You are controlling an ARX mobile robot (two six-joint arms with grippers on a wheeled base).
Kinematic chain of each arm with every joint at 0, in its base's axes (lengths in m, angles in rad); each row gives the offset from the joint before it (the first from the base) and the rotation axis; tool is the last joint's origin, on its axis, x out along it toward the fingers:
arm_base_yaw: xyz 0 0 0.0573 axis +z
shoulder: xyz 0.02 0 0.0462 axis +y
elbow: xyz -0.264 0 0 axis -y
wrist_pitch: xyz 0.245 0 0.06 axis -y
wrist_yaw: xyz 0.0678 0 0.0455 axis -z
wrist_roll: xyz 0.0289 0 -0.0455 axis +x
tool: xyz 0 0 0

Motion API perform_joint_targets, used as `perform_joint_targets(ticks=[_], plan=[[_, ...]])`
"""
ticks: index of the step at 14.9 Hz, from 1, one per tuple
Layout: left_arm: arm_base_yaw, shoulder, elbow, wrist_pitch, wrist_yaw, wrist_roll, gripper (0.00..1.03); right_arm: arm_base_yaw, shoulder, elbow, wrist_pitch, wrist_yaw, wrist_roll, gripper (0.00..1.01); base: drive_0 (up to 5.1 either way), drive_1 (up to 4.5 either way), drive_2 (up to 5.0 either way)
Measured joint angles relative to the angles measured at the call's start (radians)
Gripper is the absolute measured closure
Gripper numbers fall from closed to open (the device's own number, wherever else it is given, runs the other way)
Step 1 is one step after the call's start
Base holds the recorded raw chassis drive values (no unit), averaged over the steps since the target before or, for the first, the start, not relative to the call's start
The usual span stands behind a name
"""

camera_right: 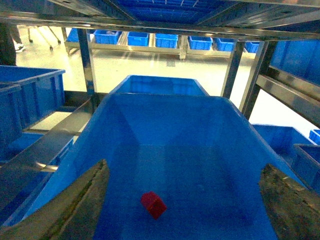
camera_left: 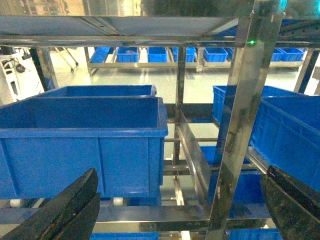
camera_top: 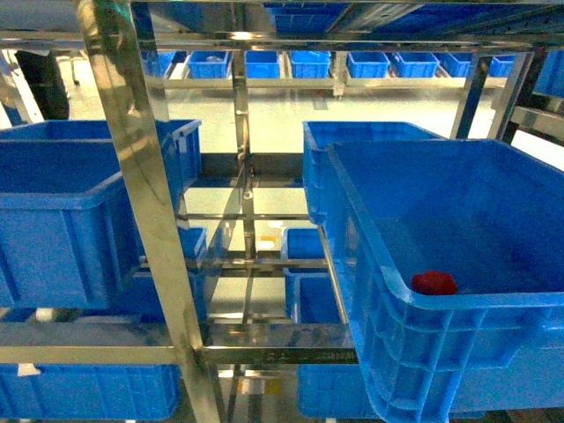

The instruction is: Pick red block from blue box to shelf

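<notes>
The right gripper (camera_right: 182, 210) has its two dark fingers (camera_right: 75, 210) spread wide apart with nothing between them, pointing level from in front of the blue box (camera_right: 125, 150). The red block (camera_right: 153, 204) lies alone on the box's smooth floor, near the front wall, tilted on an edge. The left gripper (camera_left: 175, 210) is likewise spread wide and holds nothing, facing a blue crate (camera_left: 80, 145) and a shiny steel upright (camera_left: 242, 120) of the shelf (camera_top: 132, 176). Between the crates, mirror-bright rails leave narrow open gaps. More blue crates (camera_top: 264, 63) line the far racks.
</notes>
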Motion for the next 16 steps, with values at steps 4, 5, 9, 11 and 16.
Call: perform_joint_targets(ticks=[4,5,9,11,16], plan=[[0.000,0.000,0.000,0.000,0.000,0.000,0.05,-0.068,-0.210,-0.122,-0.061,-0.061,0.022,0.65,0.0,0.00,0.0],[0.000,0.000,0.000,0.000,0.000,0.000,0.05,-0.079,-0.265,-0.144,-0.101,-0.076,0.022,0.78,0.0,0.00,0.0],[0.000,0.000,0.000,0.000,0.000,0.000,0.05,-0.183,-0.486,-0.195,-0.266,-0.161,0.026,0.99,0.0,0.00,0.0],[0.000,0.000,0.000,0.000,0.000,0.000,0.05,-0.177,-0.611,-0.214,-0.371,-0.170,0.026,0.99,0.0,0.00,0.0],[0.000,0.000,0.000,0.000,-0.001,0.000,0.05,-0.177,-0.857,-0.218,-0.592,-0.170,0.026,1.00,0.0,0.00,0.0]])
